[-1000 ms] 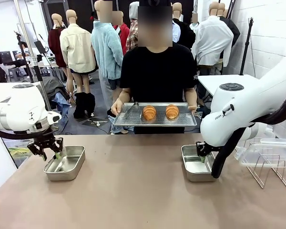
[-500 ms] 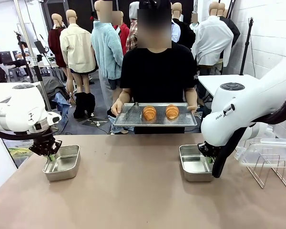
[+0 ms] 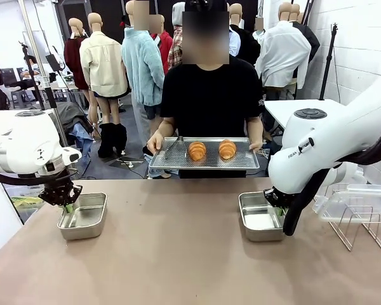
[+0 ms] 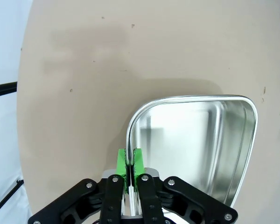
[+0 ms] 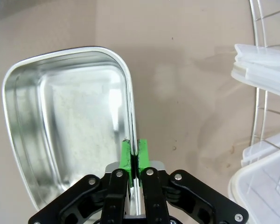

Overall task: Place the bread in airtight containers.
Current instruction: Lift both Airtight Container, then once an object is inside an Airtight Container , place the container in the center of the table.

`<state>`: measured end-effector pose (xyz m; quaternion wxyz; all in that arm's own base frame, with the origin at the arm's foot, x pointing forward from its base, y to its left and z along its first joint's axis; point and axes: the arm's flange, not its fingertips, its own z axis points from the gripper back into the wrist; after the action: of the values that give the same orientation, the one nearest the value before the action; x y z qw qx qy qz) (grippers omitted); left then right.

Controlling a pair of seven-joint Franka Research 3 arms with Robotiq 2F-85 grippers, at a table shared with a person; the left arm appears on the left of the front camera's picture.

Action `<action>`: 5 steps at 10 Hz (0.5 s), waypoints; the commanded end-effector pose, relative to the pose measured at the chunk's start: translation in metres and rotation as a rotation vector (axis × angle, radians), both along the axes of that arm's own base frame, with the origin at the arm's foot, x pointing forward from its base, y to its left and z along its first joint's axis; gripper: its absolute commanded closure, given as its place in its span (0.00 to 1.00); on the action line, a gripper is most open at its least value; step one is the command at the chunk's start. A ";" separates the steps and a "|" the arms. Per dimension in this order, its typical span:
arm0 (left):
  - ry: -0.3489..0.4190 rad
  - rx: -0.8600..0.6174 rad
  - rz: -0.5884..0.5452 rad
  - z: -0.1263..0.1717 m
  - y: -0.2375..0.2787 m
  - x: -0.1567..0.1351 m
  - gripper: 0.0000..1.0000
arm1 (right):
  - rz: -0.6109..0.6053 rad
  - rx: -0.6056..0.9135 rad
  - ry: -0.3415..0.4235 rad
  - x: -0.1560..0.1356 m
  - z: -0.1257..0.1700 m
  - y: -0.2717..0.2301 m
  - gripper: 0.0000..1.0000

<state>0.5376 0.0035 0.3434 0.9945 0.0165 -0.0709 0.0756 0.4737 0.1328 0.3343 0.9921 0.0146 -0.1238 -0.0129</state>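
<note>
Left gripper [image 4: 129, 163] clamps the rim of the left steel tin [image 4: 191, 97]; right gripper [image 5: 134, 154] clamps the right tin [image 5: 65, 50] likewise. Two croissants [image 3: 197, 150] lie on the person's perforated tray [image 3: 171, 162], beyond the tan table [image 3: 178, 248]. Arm lettering illegible; white brick wall [image 3: 362, 51] behind.

Bright steel on a dull tabletop, as it reads on my screens.
I see the left tin [image 4: 196, 140] and right tin [image 5: 60, 130] as polished stainless steel, mirror-bright, the right one faintly scuffed on its floor. The table [image 3: 178, 254] looks matt, smooth and lightly speckled. The tray [image 3: 244, 159] is duller perforated metal, and the croissants [image 3: 197, 150] are glossy-crusted and ridged. The lids [image 3: 359, 197] are cloudy translucent plastic, on a thin wire rack [image 3: 357, 223].
</note>
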 end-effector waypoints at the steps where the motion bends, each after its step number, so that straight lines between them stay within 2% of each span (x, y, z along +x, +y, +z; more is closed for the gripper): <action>1: 0.000 -0.001 0.005 0.000 0.000 0.000 1.00 | -0.003 0.005 -0.002 0.000 0.000 0.000 1.00; 5: 0.000 -0.001 0.005 0.000 0.000 0.000 1.00 | -0.003 0.005 -0.002 0.000 0.000 0.000 1.00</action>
<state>0.5381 0.0034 0.3442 0.9944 0.0162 -0.0714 0.0759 0.4741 0.1331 0.3351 0.9920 0.0151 -0.1250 -0.0127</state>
